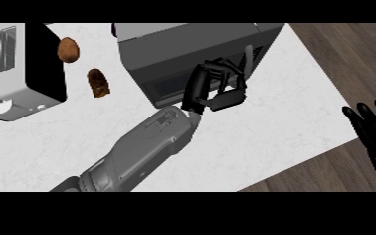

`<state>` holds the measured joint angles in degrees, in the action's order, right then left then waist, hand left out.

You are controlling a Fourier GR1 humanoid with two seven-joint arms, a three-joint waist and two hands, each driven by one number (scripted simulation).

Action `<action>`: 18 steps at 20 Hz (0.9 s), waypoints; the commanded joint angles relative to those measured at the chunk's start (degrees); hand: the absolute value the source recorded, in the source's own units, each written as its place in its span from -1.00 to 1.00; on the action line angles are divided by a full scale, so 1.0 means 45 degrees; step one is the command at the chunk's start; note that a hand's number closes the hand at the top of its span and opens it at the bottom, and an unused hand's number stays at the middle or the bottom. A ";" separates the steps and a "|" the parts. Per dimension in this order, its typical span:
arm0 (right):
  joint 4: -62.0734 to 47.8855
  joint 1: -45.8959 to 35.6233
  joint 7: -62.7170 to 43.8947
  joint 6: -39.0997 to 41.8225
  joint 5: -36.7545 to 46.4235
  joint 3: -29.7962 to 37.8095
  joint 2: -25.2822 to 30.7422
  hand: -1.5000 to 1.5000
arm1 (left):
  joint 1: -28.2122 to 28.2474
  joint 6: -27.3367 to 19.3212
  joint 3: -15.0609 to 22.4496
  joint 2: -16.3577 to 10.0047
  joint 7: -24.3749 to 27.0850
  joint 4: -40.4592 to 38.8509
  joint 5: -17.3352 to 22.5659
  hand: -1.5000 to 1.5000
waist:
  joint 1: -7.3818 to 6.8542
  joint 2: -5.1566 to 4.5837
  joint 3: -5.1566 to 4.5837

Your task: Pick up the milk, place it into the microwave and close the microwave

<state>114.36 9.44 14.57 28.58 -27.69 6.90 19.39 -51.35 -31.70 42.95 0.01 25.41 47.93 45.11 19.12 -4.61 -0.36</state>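
At the counter's (279, 124) far edge stands the microwave (183, 45). My left hand (217, 87) is at its front, fingers curled on nothing visible. My right hand (363, 124) rests open at the right edge. The milk is unseen, perhaps inside. Curled fingers could slip off, leaving the door ajar.

No text, label, brand, number or sign can be read anywhere in the head view. The microwave (191, 45) at the far edge of the worktop (279, 119) shows only plain grey surfaces. The silver and black appliance (37, 74) at the far left corner of the worktop also carries no mark that I can read.
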 commanded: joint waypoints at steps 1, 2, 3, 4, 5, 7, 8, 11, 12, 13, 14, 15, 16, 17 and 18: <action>0.0137 -0.0132 -0.0249 -0.0040 -0.0336 0.0150 0.0178 -1.00 | -0.0640 0.0244 -0.0373 -0.0003 0.0470 -0.0683 0.0501 1.00 | 0.0117 -0.0070 0.0011; 0.0242 -0.0122 -0.0353 0.0016 -0.0375 0.0114 0.0273 -1.00 | -0.0596 0.0170 -0.0293 -0.0003 0.0553 -0.0662 0.0614 1.00 | 0.0280 -0.0077 0.0003; 0.0206 -0.0305 -0.0358 0.0057 -0.0441 0.0146 0.0346 -1.00 | -0.0553 0.0237 -0.0294 -0.0003 0.0685 -0.0795 0.0652 1.00 | 0.0171 -0.0159 0.0009; 0.0150 -0.0400 -0.0421 0.0015 -0.0596 0.0217 0.0376 -1.00 | -0.0618 0.0208 -0.0224 -0.0003 0.0799 -0.0828 0.0672 1.00 | 0.0151 -0.0159 0.0020; 0.0224 -0.0290 -0.0468 -0.0015 -0.0598 0.0206 0.0366 -1.00 | -0.0669 0.0267 -0.0272 -0.0003 0.0890 -0.0962 0.0732 1.00 | 0.0180 -0.0126 0.0022; 0.0248 -0.0357 -0.0560 0.0030 -0.0826 0.0095 0.0348 -1.00 | -0.0787 0.0227 -0.0258 -0.0003 0.0965 -0.1056 0.0882 1.00 | 0.0240 -0.0171 0.0037; 0.0347 -0.0472 -0.0523 -0.0014 -0.0819 0.0209 0.0399 -1.00 | -0.0845 0.0296 -0.0344 -0.0003 0.1026 -0.1049 0.1014 1.00 | 0.0271 -0.0163 0.0029; 0.0510 -0.0473 -0.0759 -0.0141 -0.1096 0.0307 0.0489 -1.00 | -0.0755 0.0336 -0.0192 -0.0003 0.1366 -0.1206 0.1116 1.00 | 0.0351 -0.0138 0.0020; 0.0402 -0.0617 -0.0802 -0.0133 -0.1170 0.0242 0.0485 -1.00 | -0.0727 0.0330 -0.0162 -0.0003 0.1485 -0.1162 0.1234 1.00 | 0.0220 -0.0190 0.0026; 0.0428 -0.0621 -0.0954 -0.0136 -0.1188 0.0278 0.0625 -1.00 | -0.0765 0.0289 -0.0045 -0.0003 0.1476 -0.1290 0.1222 1.00 | 0.0264 -0.0189 0.0028; 0.0512 -0.0605 -0.0880 -0.0147 -0.1228 0.0346 0.0598 -1.00 | -0.0824 0.0287 -0.0160 -0.0003 0.1658 -0.1350 0.1243 1.00 | 0.0352 -0.0187 0.0031; 0.0512 -0.0600 -0.0941 -0.0177 -0.1268 0.0365 0.0624 -1.00 | -0.0920 0.0267 -0.0142 -0.0003 0.1654 -0.1295 0.1364 1.00 | 0.0403 -0.0151 0.0036; 0.0555 -0.0641 -0.0969 -0.0105 -0.1393 0.0489 0.0765 -1.00 | -0.0777 0.0335 -0.0139 -0.0003 0.1758 -0.1347 0.1459 1.00 | 0.0423 -0.0167 0.0031; 0.0556 -0.0671 -0.1051 -0.0240 -0.1430 0.0409 0.0673 -1.00 | -0.0853 0.0290 -0.0150 -0.0003 0.1778 -0.1366 0.1516 1.00 | 0.0444 -0.0213 0.0027; 0.0558 -0.0713 -0.1130 -0.0208 -0.1493 0.0500 0.0816 -1.00 | -0.0840 0.0402 -0.0100 -0.0003 0.1845 -0.1416 0.1559 1.00 | 0.0374 -0.0193 0.0028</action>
<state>116.61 6.68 10.39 27.88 -33.40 8.59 22.29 -51.73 -31.23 44.05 0.01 34.19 45.65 50.75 20.33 -4.75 -0.18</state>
